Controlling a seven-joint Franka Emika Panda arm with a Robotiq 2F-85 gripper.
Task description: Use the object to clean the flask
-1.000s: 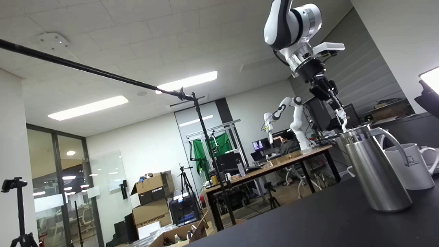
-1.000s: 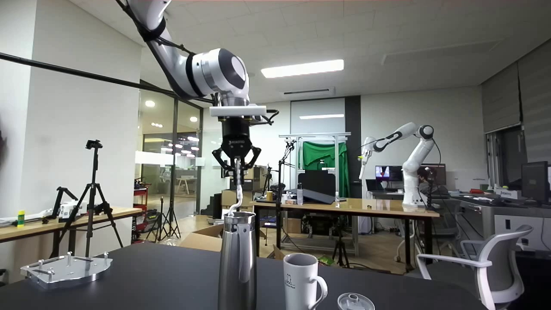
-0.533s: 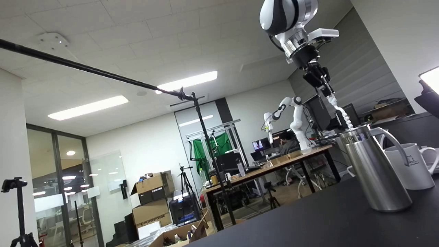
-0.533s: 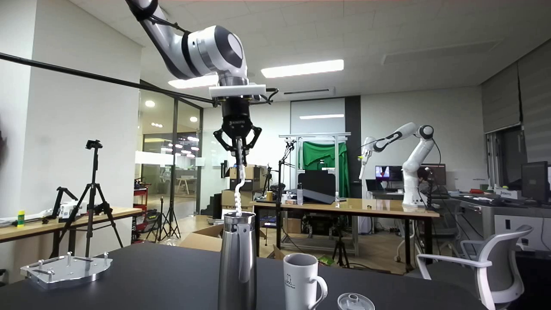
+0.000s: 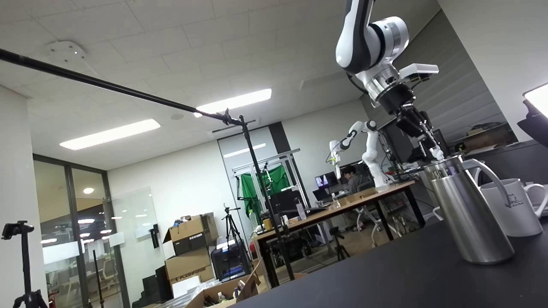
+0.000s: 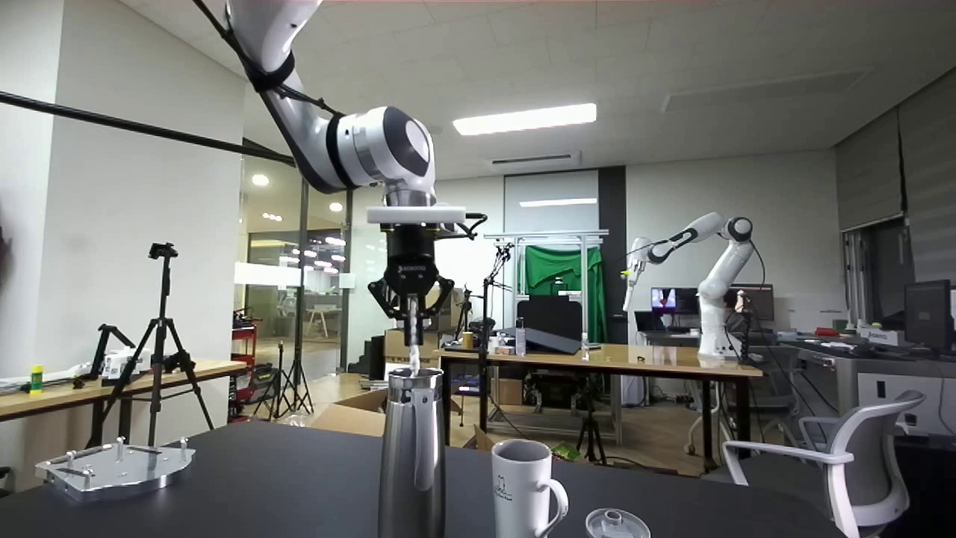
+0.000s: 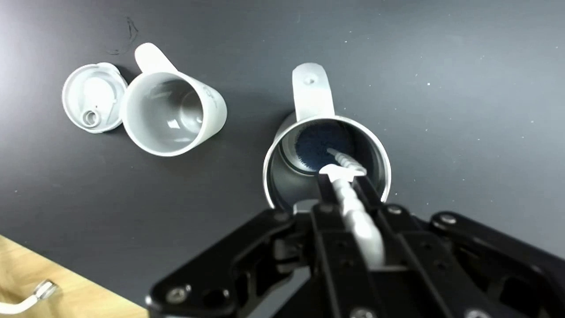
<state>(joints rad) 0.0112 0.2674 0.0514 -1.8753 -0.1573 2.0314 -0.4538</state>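
In an exterior view, a plate (image 6: pixel 127 471) with upright pegs sits at the far left of the black table (image 6: pixel 299 478), with a tripod (image 6: pixel 160 326) behind it. Farther right the flask (image 6: pixel 396 482) stands upright, the gripper (image 6: pixel 414 335) right above its mouth. The jaws are clamped on the pale twisted handle of the brush (image 6: pixel 415 359), whose lower part runs down into the flask; in the wrist view dark blue bristles (image 7: pixel 314 146) show inside (whether they touch the wall I can't tell), and the gripper's fingers (image 7: pixel 325 218) cover the near part of the rim. Next along is the white mug (image 6: pixel 515 489), the flask's closest neighbour, with a gap between them and the mug's handle to the right; just beside it lies a lid (image 6: pixel 626 523). Beyond, a second robot arm (image 6: pixel 721 273) rises from a wooden table (image 6: pixel 635 357), and a chair (image 6: pixel 870 459) stands near the black table's right end.
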